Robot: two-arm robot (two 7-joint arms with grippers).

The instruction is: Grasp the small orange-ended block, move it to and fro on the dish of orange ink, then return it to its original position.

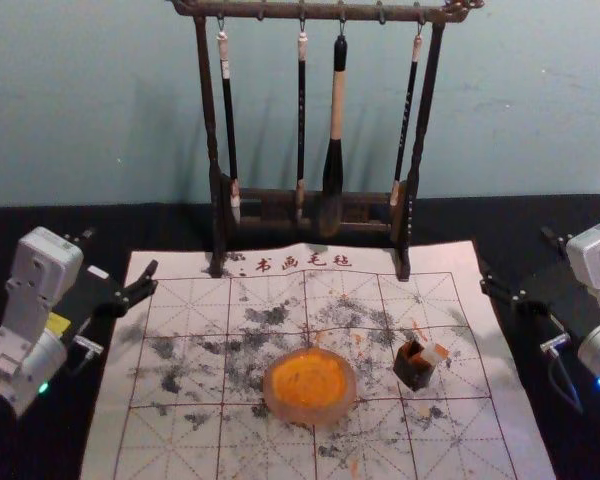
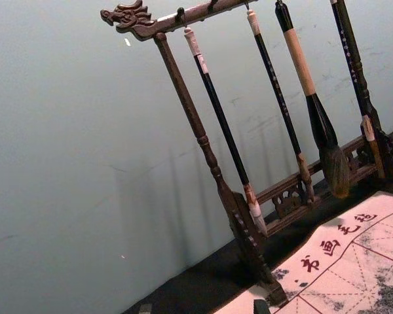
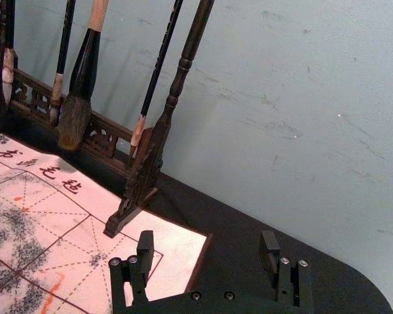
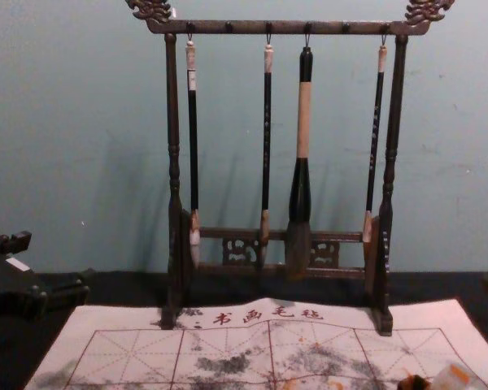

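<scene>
Orange-ended block [image 1: 435,354] | seemingly in box [image 1: 411,372] | mat [image 1: 165,440]: 书画毛毡 (red)

ok so the pale orange-ended block [image 1: 433,354] sat tilted, right of the round dish [image 1: 325,414]; orange ink [image 1: 309,379] covered its middle

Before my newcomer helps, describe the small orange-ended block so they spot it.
On the white gridded mat, find the round dish of orange ink. To its right, the block shows at the rim of a small dark box. It is pale with an orange end, unlike the box or dish.
</scene>
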